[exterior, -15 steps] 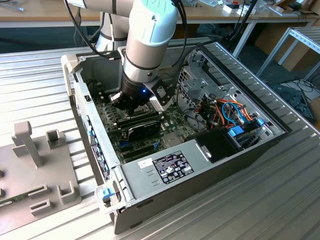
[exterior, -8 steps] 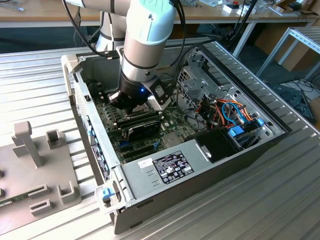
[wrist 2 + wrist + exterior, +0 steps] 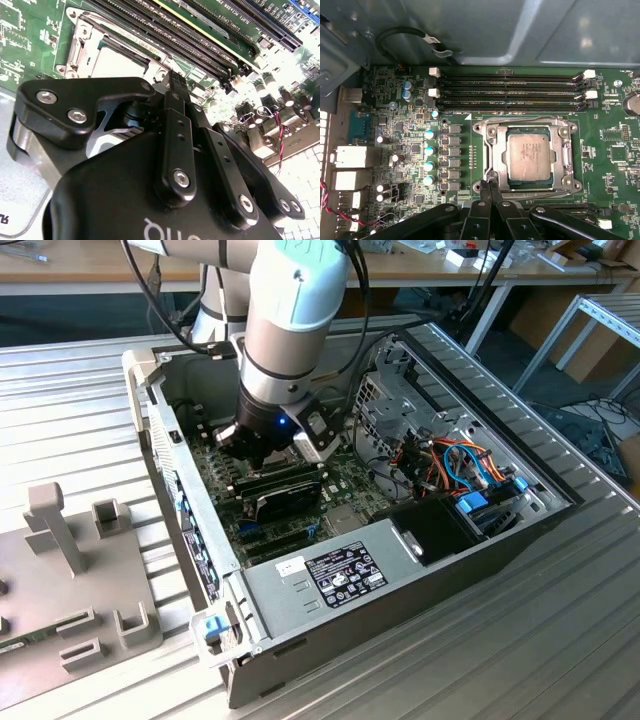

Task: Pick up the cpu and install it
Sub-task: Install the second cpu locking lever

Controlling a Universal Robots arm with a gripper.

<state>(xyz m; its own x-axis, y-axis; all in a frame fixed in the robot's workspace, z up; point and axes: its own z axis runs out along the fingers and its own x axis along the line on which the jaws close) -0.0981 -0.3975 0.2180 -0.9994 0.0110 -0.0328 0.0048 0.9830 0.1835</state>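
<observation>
The cpu, a small square chip with a dull silver top, lies flat in its socket on the green motherboard, with the metal socket frame lying around it. In the second wrist view the cpu shows pale inside the same frame. My gripper is shut, its two black fingers pressed together with nothing between them. The tips sit at a corner of the frame, just beside the chip. In the exterior view the gripper reaches down into the open computer case over the board.
Long black memory slots run beside the socket. The case's metal wall rises beyond them. A power supply, coloured cables and a drive cage crowd the exterior view's right. A grey fixture stands at the exterior view's left.
</observation>
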